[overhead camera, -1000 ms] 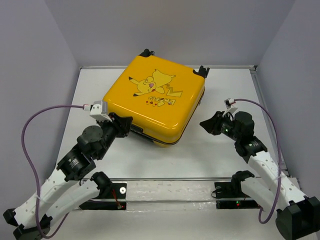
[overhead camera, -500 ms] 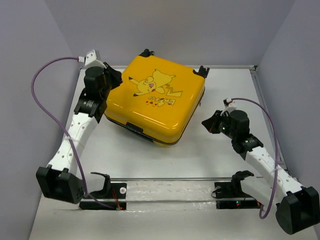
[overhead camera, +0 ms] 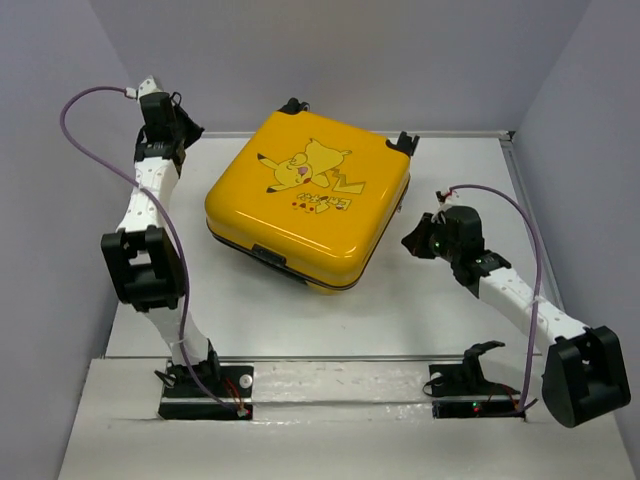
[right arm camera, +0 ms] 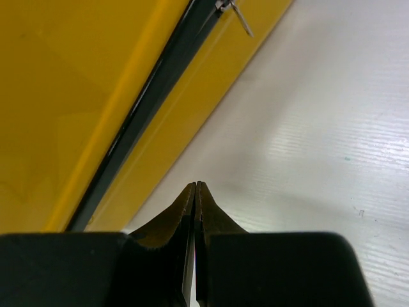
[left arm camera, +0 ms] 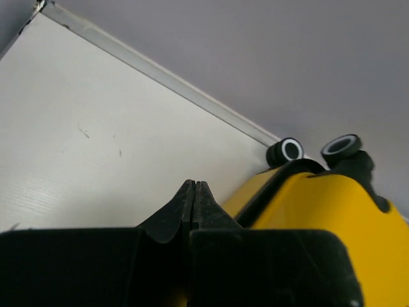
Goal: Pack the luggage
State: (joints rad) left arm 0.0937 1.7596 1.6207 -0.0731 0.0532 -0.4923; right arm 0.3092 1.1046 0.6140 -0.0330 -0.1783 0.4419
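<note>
The luggage (overhead camera: 310, 205) is a small yellow suitcase lying flat and closed in the middle of the table, cartoon print facing up. Its wheels (overhead camera: 405, 142) point to the back. My left gripper (overhead camera: 196, 133) is shut and empty, held at the back left, apart from the suitcase's far-left corner. In the left wrist view its tips (left arm camera: 194, 185) meet above the table, with the luggage (left arm camera: 326, 224) and its wheels (left arm camera: 285, 150) to the right. My right gripper (overhead camera: 408, 246) is shut and empty, just right of the suitcase. In the right wrist view its tips (right arm camera: 196, 186) hang beside the black zipper seam (right arm camera: 144, 115).
A metal zipper pull (right arm camera: 239, 16) hangs from the seam on the suitcase's right side. Grey walls enclose the white table (overhead camera: 440, 300) on three sides, with a raised rail (left arm camera: 160, 73) along its back edge. The arm bases (overhead camera: 205, 385) sit at the near edge.
The left arm has swung from the suitcase's near-left side up to the back left corner. Both grippers have closed. The right gripper has barely shifted.
</note>
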